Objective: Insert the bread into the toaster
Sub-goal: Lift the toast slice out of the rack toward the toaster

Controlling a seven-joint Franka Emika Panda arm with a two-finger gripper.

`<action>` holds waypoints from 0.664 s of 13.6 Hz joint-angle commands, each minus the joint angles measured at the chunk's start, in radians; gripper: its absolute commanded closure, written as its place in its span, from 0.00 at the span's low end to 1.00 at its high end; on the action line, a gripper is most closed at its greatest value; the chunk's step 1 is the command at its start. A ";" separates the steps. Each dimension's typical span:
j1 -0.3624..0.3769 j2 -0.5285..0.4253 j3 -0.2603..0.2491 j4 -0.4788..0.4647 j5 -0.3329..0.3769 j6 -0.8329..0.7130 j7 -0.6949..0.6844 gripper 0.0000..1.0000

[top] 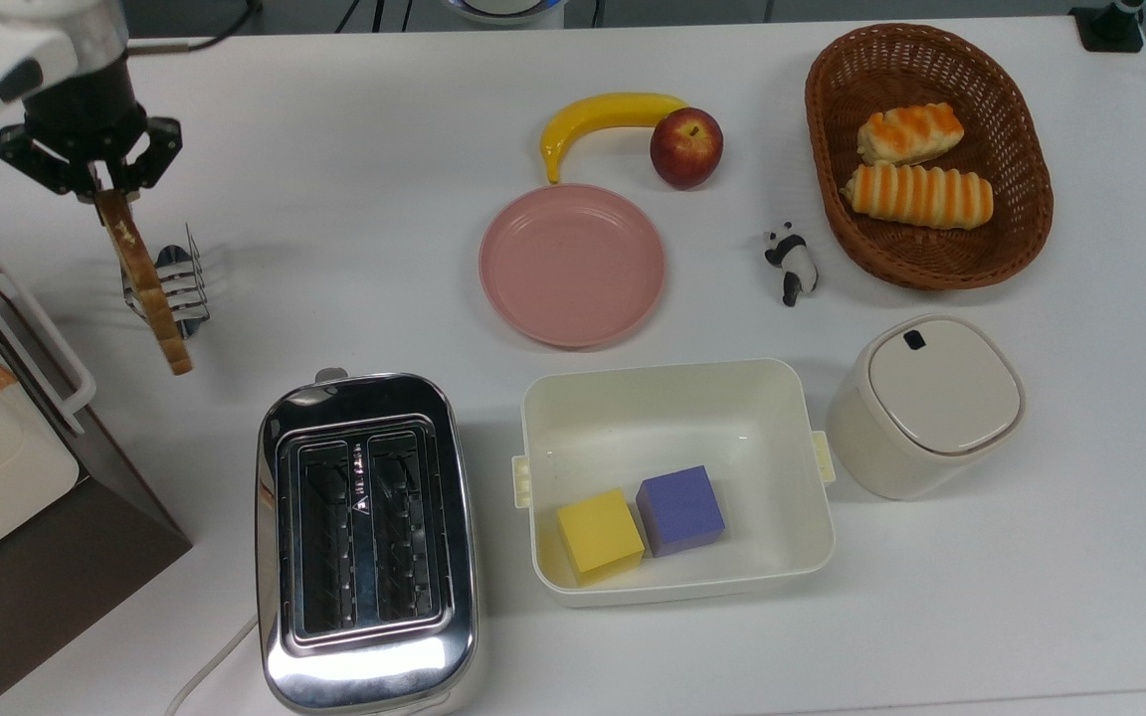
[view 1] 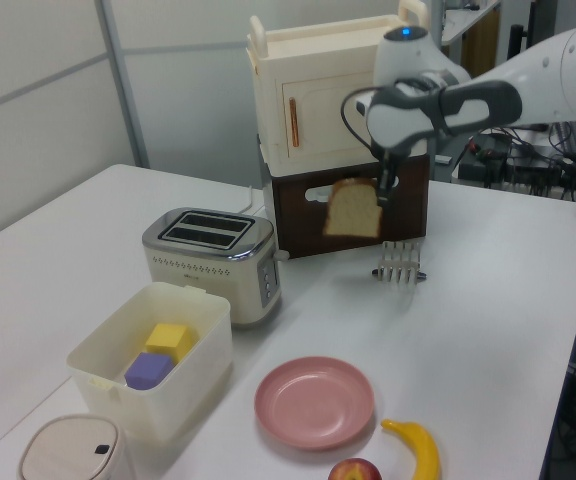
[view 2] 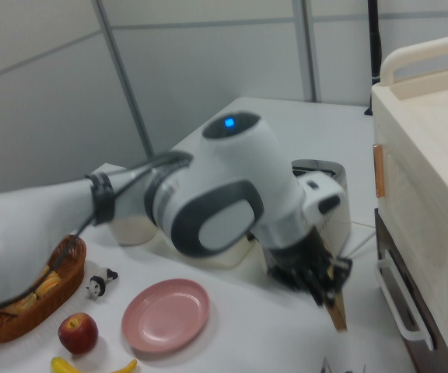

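Your claw (top: 105, 189) is pinching the bread (top: 145, 283) by one edge, so it's risking swinging and catching the toaster (top: 366, 542) slot rim.

Bright, even room light falls from overhead, and the white table (top: 354, 199) throws it back almost without texture. Shadows are soft: a faint smear lies on the table just beside the gripper (top: 100, 184), under the wire rack (top: 175, 283). Well away from the gripper, the chrome toaster (top: 366, 542) carries hard white glare along its near edge. In the right view the gripper (view 2: 323, 289) and the arm around it are smeared with motion blur.
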 commanded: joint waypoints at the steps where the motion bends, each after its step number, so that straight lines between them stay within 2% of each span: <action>1: 0.060 -0.016 -0.004 0.140 0.150 -0.089 0.062 0.90; 2: 0.077 -0.014 -0.005 0.160 0.165 -0.088 0.097 0.91; 9: 0.191 -0.005 -0.005 0.202 0.159 0.007 0.355 0.92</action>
